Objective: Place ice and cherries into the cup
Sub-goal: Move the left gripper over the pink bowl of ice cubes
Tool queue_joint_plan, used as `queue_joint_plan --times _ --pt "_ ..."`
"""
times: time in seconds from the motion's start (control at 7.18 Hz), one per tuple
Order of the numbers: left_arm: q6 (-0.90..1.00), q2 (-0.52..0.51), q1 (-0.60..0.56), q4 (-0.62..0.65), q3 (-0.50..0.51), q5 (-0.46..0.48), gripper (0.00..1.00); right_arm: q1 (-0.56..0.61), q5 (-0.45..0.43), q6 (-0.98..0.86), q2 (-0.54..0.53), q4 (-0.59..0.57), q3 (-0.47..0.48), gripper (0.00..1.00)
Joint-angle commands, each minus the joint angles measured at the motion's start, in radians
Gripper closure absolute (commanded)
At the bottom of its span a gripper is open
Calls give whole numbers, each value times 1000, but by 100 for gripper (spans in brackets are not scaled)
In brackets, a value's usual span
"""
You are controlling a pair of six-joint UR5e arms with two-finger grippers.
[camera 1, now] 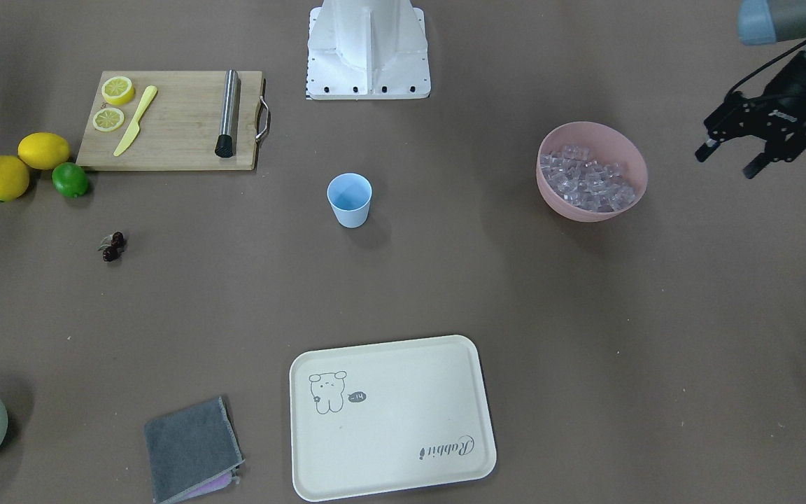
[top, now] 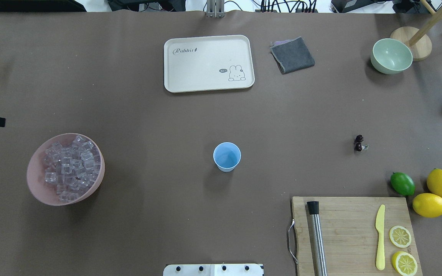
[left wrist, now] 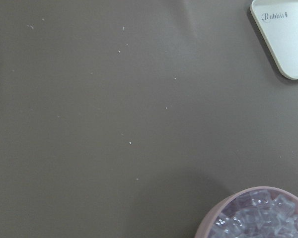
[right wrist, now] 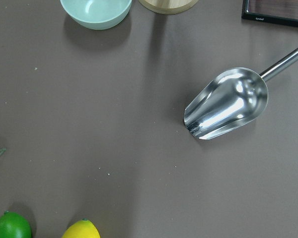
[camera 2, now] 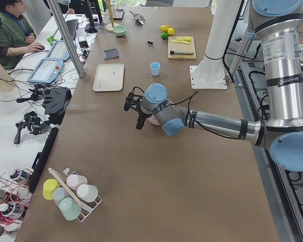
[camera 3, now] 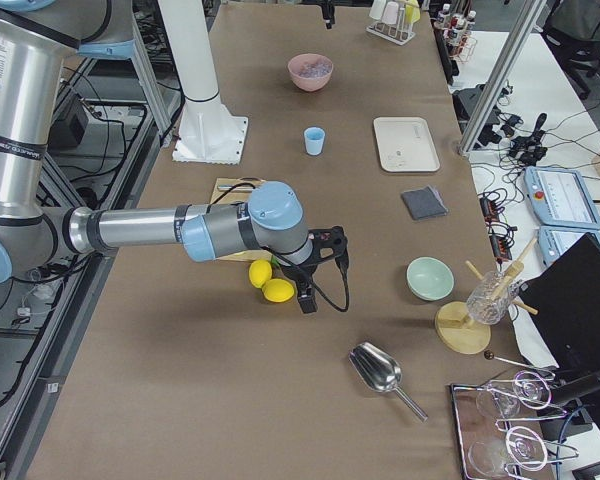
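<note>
Fetching ice appeared to be the step in hand. The left gripper (camera 1: 732, 159) hung beside the round pink plastic bowl (camera 1: 588, 213), fingers spread and holding nothing. The bowl was heaped with small clear lilac-tinted ice cubes (camera 1: 588, 180).

Recommended: centre over one top cube, close, then carry it to the small light blue plastic cup (camera 1: 349, 199) at mid-table. The dark red cherries (camera 1: 114, 246) lay well apart from the cup.

The right wrist view showed a shiny metal scoop (right wrist: 228, 106) that was absent from the front-facing view. The right gripper (camera 3: 323, 280) appeared only in the right side view, its fingers spread open.
</note>
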Motion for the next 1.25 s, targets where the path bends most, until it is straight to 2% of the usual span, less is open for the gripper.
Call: queue_joint_plan --times 0.0,0.14,0.42,0.84,1.11 --pt "-226 -9 257 10 -81 233 2 0 1 1 -2 0 -2 0" --pt "-233 -48 289 49 -83 266 1 0 1 1 -2 0 -2 0" --pt "-221 -150 362 210 -79 324 2 0 1 0 0 0 -2 0" --pt "-94 -161 371 231 -50 343 3 0 1 0 1 0 -2 0" --pt "114 -170 352 231 -45 332 10 0 1 1 0 0 -2 0"
